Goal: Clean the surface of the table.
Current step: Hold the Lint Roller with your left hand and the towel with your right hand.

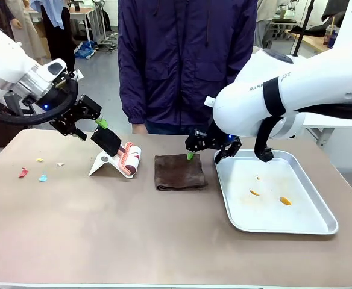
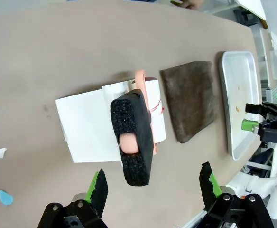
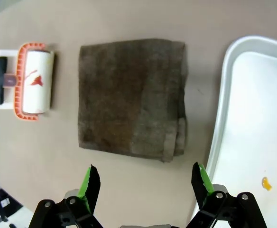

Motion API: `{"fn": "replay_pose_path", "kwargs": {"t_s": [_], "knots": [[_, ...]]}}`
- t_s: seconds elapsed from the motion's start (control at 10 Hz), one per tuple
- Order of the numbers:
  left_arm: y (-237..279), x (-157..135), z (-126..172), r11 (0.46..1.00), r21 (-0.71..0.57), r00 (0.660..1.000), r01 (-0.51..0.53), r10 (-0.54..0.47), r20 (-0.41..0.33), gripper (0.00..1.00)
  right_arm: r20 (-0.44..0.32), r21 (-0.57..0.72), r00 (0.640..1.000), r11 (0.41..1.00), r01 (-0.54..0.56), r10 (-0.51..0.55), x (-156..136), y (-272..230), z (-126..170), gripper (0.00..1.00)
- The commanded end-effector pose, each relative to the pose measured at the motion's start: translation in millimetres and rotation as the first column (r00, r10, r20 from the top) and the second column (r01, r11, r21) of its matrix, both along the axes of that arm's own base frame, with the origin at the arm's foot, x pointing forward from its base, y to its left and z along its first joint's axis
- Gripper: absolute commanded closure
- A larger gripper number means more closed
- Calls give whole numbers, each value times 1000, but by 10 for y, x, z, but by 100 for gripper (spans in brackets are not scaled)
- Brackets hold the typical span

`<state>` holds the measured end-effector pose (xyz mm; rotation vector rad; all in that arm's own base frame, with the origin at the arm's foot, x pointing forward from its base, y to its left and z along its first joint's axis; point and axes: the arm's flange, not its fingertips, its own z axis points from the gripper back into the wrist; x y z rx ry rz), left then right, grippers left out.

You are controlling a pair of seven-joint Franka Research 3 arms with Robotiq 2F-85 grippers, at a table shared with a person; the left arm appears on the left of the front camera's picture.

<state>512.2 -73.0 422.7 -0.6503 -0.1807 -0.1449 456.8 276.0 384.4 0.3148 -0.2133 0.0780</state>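
Front view: the large rectangular table (image 1: 134, 235) with a smooth matte brownish-tan top and a thin pale edge fills the lower two-thirds of the frame. At its left lie small red (image 1: 23, 173), blue (image 1: 43, 178), yellow (image 1: 40, 160) and white (image 1: 60, 164) scraps. The left gripper (image 1: 90, 128) hangs at upper left, jaws spread and empty, just above the black foam handle (image 1: 108, 141) of a lint roller with an orange frame (image 1: 129, 159), propped on a white folded stand (image 1: 102, 164). At centre a folded dark brown cloth (image 1: 178, 172) lies flat. The right gripper (image 1: 204, 155) hovers over its far right corner, jaws wide and holding nothing, beside a shiny rectangular metal tray (image 1: 266, 214) bearing orange crumbs. A person in a dark purple jacket (image 1: 185, 60) stands at the far edge.

Left wrist view: the tabletop (image 2: 58, 52) looks plain and dull. The handle (image 2: 131, 133) rises toward the open gripper (image 2: 152, 176), untouched by either finger.

Right wrist view: the cloth (image 3: 129, 95) lies mid-frame on the bare tan surface (image 3: 129, 19), above the released gripper (image 3: 144, 173). The tray's rim (image 3: 222, 95) curves down the right.
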Motion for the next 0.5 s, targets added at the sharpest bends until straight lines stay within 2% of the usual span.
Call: {"fn": "replay_pose_path", "kwargs": {"t_s": [0.0, 0.4], "knots": [[-36, 30, 63, 1000, 26, 1000, -1, 1, -14, 0, -5, -8, 1000, 1000, -12, 12, -10, -3, 2, 0], [0, 0, 0, 1000, 0, 1000, 0, 0, 0, 0, -5, -8, 1000, 1000, -12, 12, -10, -3, 2, 0]]}}
